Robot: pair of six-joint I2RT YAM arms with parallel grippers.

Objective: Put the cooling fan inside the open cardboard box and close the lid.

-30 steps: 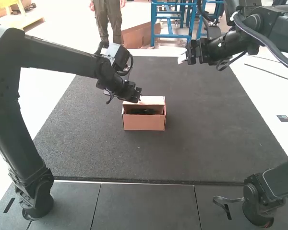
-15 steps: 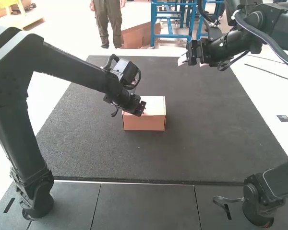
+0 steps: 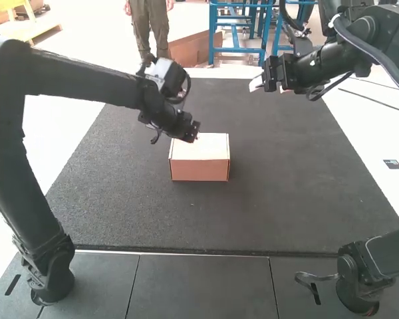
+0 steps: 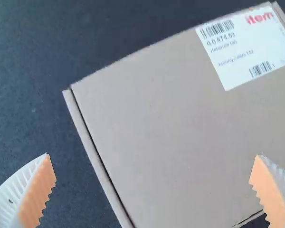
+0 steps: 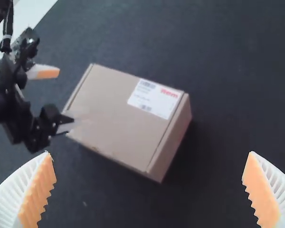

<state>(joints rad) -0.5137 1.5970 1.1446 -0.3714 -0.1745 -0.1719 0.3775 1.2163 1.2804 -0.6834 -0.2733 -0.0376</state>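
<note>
The cardboard box point(image 3: 199, 157) stands in the middle of the black mat with its lid flat down, so its contents are hidden. A white label point(image 4: 249, 50) sits on the lid point(image 4: 171, 133). My left gripper point(image 3: 189, 131) hovers open just above the box's front left corner, and its orange-padded fingers point(image 4: 34, 190) straddle that corner. The right wrist view looks down on the box point(image 5: 130, 121) with the left gripper point(image 5: 52, 97) beside its edge. My right gripper point(image 3: 259, 83) hangs open, high over the mat's far right, well away from the box; its own fingers point(image 5: 263, 190) hold nothing.
The black mat point(image 3: 286, 193) lies bare around the box on all sides. White floor borders it left and right. A blue metal frame point(image 3: 243, 26) and another cardboard piece point(image 3: 193, 48) stand beyond the mat's far edge.
A second ago the lid stood open with a dark object inside. The left gripper pressed the lid down, then rose back slightly. The right gripper drifted a little to the right.
</note>
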